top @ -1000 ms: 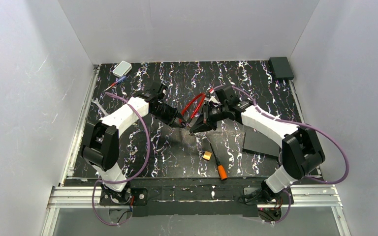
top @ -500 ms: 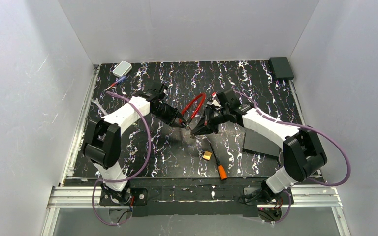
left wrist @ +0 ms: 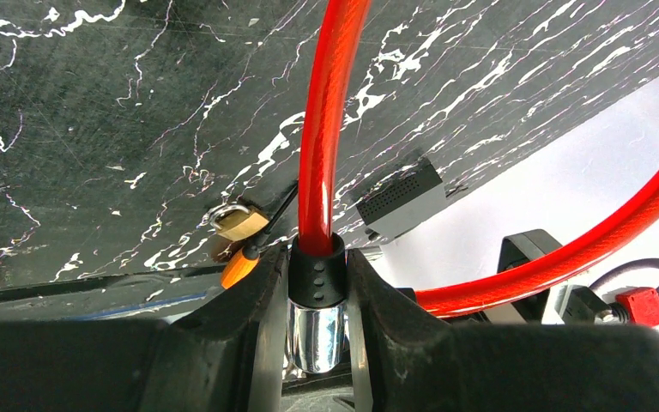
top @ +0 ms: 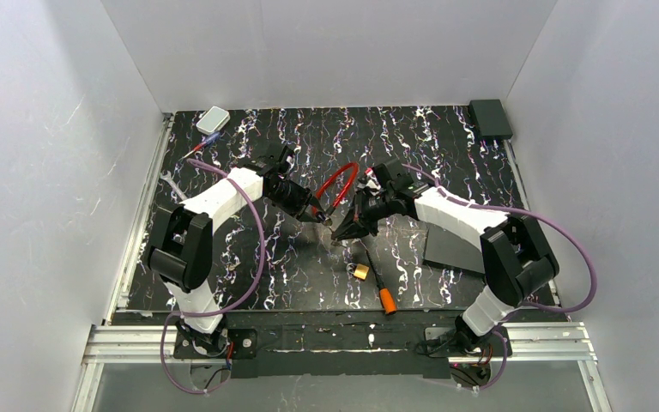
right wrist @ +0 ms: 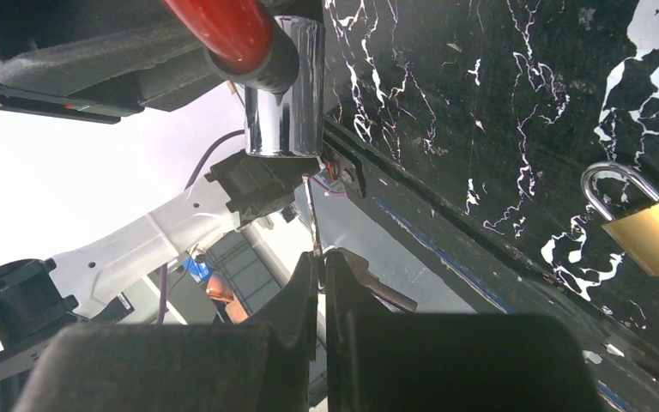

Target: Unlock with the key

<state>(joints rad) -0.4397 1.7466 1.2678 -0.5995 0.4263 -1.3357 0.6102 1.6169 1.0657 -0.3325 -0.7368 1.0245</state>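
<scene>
My left gripper is shut on the black collar and chrome lock cylinder of a red cable lock, held above the table. My right gripper is shut on the key, seen edge-on as a thin pale blade. The blade points up at the chrome cylinder's end, its tip just below the end face. I cannot tell if it touches or enters.
A small brass padlock and an orange-handled screwdriver lie on the black marbled table near the front. A dark plate lies at right, a grey box back left, a black box back right.
My right gripper has moved slightly down. My left gripper has shifted slightly with the cable lock.
</scene>
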